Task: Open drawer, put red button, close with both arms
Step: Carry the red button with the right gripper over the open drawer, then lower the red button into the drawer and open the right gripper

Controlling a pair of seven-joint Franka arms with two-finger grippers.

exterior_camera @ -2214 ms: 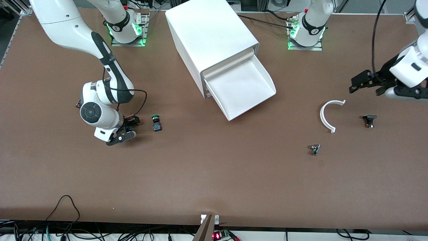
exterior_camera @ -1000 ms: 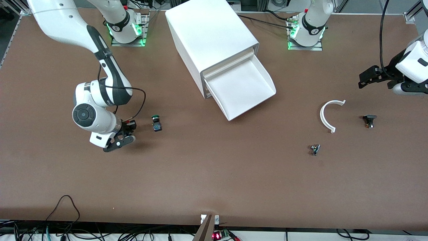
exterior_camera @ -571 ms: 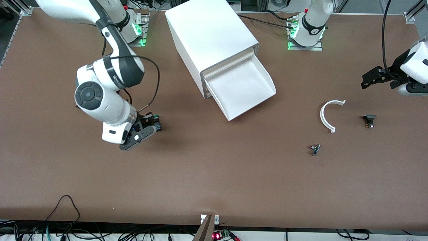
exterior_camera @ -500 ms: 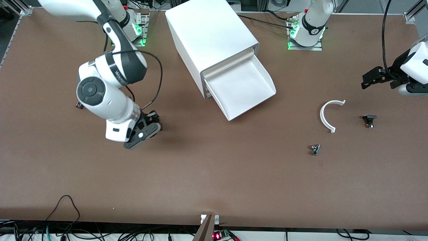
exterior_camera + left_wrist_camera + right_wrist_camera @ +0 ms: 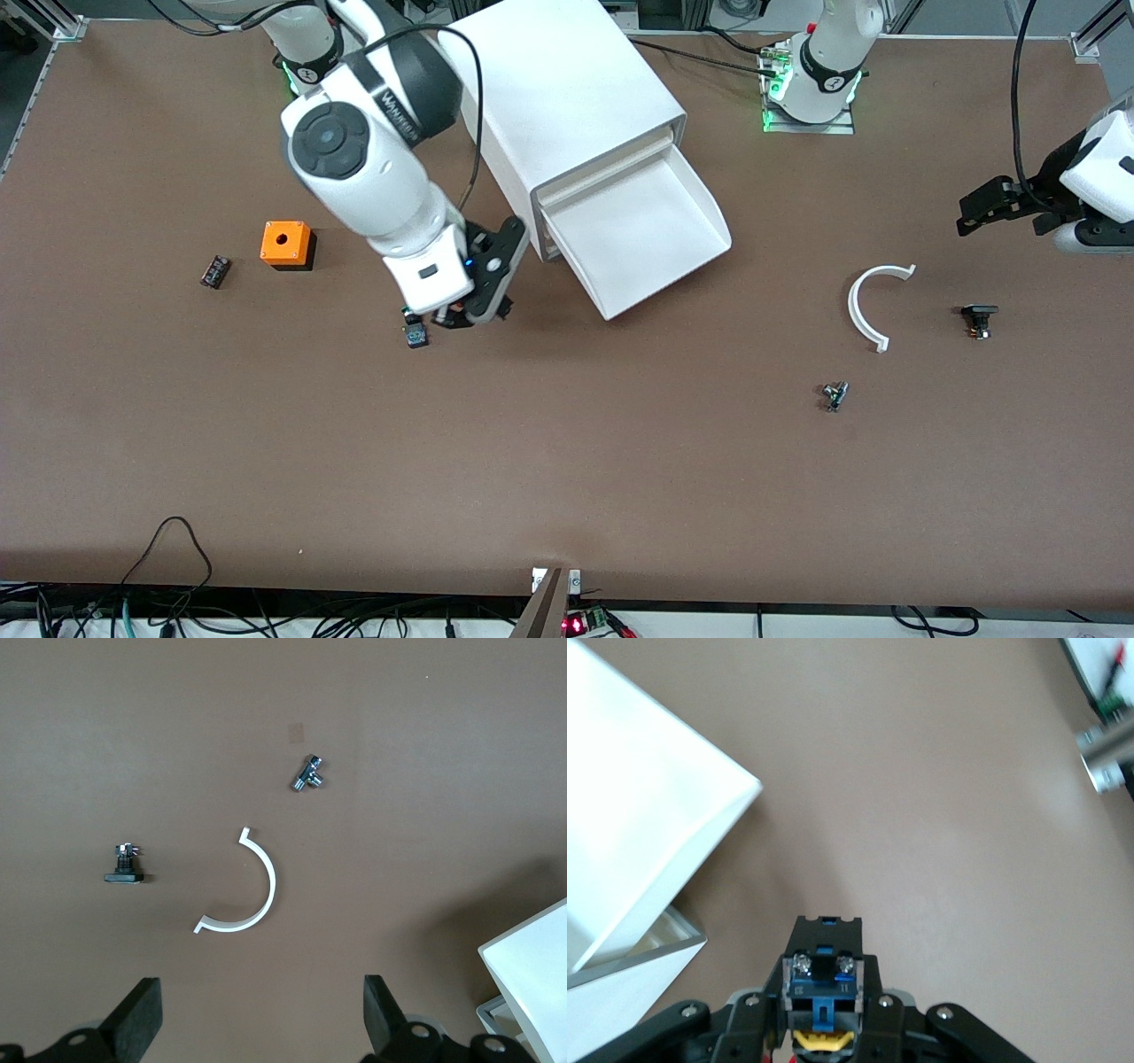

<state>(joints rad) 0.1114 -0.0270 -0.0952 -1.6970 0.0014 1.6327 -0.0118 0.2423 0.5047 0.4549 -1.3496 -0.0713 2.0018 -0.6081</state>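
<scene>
The drawer [image 5: 640, 232] is pulled out of the bottom of the white cabinet [image 5: 558, 89] and holds nothing. My right gripper [image 5: 458, 315] is up in the air over the table, between the green-capped button [image 5: 415, 336] and the drawer's front corner. It is shut on the red button [image 5: 822, 988], whose black-blue body and yellow band show between the fingers in the right wrist view. My left gripper [image 5: 982, 209] hangs open and empty over the left arm's end of the table; its fingers [image 5: 139, 1020] stand wide apart.
An orange box with a hole [image 5: 285, 244] and a small black part [image 5: 214, 271] lie toward the right arm's end. A white arc piece [image 5: 873, 303], a black part [image 5: 978, 319] and a metal fitting [image 5: 834, 395] lie toward the left arm's end.
My right gripper has risen from beside the green button with the red button and swung toward the cabinet, uncovering the orange box. The left arm has barely moved.
</scene>
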